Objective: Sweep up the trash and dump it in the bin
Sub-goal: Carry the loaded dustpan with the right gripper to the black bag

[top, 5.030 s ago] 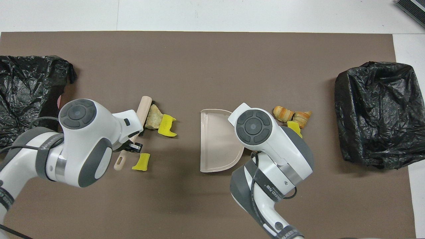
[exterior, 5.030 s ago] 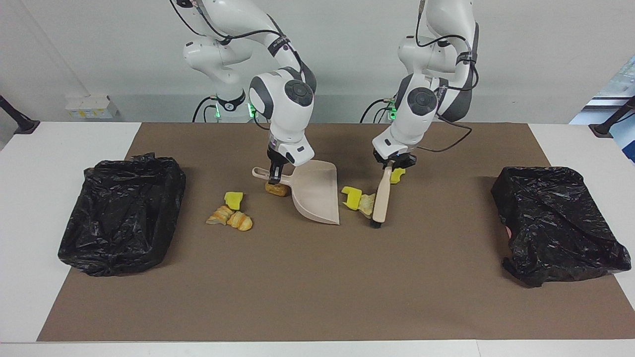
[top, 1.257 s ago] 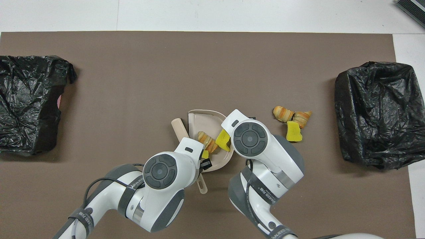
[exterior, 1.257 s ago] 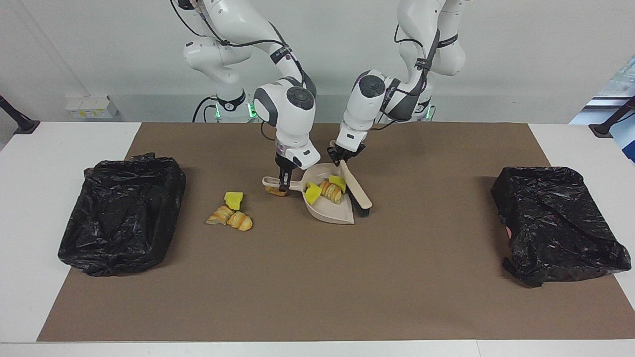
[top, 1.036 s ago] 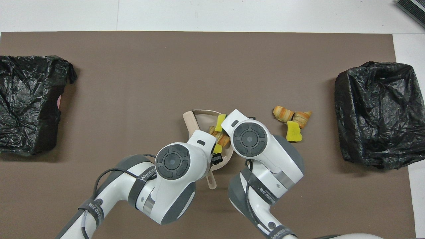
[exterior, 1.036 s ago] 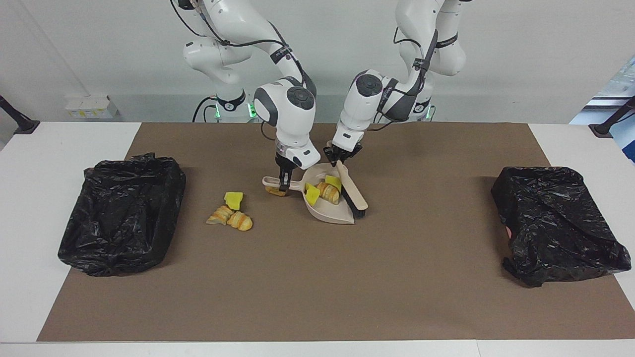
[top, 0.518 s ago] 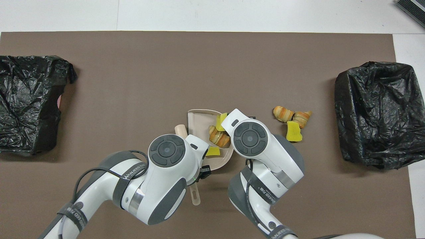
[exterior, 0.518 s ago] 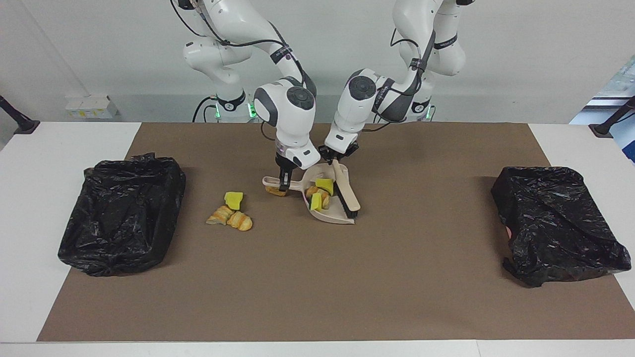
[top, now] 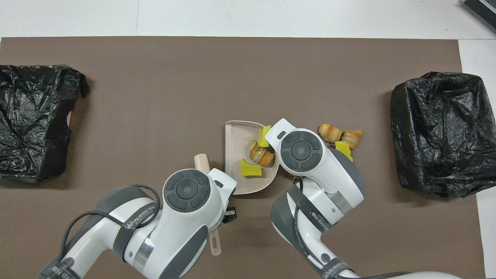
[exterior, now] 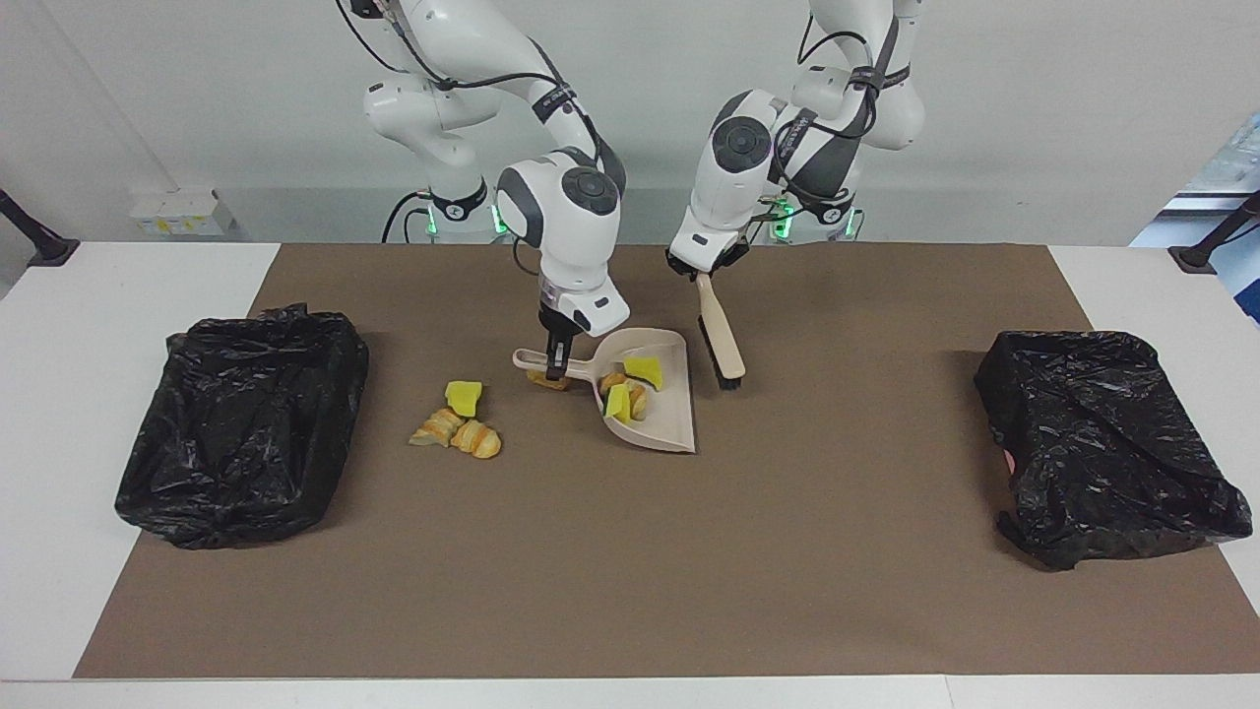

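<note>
My right gripper (exterior: 554,366) is shut on the handle of the beige dustpan (exterior: 661,418), which sits low at the middle of the mat. Three pieces of trash (exterior: 630,386) lie in the pan: two yellow chunks and a bread-like lump (top: 261,154). My left gripper (exterior: 705,275) is shut on the wooden brush (exterior: 720,337), which hangs bristles down over the mat beside the pan. More trash (exterior: 458,423) lies on the mat toward the right arm's end, and a brown lump (exterior: 547,380) lies under the pan's handle. In the overhead view the wrists hide both grippers.
A bin lined with a black bag (exterior: 241,423) stands at the right arm's end of the brown mat (exterior: 630,571). Another black-bagged bin (exterior: 1102,443) stands at the left arm's end. White table edges border the mat.
My left arm has lifted the brush out of the dustpan and drawn it back toward my base. The swept pieces stay in the pan, which has shifted slightly.
</note>
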`<state>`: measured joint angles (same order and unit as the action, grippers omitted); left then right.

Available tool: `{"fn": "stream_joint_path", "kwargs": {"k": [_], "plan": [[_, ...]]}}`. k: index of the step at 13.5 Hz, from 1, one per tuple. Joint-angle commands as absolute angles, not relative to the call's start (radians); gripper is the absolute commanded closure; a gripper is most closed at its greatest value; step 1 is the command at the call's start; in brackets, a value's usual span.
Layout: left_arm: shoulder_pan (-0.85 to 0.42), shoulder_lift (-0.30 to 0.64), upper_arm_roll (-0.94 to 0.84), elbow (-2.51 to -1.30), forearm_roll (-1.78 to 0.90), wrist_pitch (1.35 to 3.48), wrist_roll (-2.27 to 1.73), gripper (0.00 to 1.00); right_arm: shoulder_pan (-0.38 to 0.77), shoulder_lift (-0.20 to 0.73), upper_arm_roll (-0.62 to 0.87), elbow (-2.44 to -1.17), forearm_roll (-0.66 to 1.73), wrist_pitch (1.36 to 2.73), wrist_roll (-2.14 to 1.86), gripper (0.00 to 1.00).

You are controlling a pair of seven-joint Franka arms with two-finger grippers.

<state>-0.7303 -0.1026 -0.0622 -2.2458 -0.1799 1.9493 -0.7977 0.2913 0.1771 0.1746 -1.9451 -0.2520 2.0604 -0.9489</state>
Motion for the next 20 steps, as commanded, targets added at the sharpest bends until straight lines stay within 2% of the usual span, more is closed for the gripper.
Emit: {"fn": "stream_joint_path", "kwargs": {"k": [1,6,11,20], "plan": [[-0.823,-0.224,-0.057,-2.406,-0.161,2.069,-0.871,1.00,0.229,0.161,0.186,-1.881,-0.204,1.978,-1.066,1.00],[-0.965,-0.238,-0.066,-2.492,-0.161,2.144,-0.962,1.00,0.097,0.160,0.181,-1.772,-0.158,1.850,-1.273,1.00],[-1.009,-0.238,-0.069,-2.520,-0.161,2.218,-0.991,1.00,-0.008,0.155,0.179,-1.677,-0.158,1.764,-1.396,1.00],[-1.042,-0.218,-0.072,-2.528,-0.161,2.238,-1.012,1.00,-0.205,0.117,0.173,-1.643,-0.178,1.704,-1.593,1.00]]}}
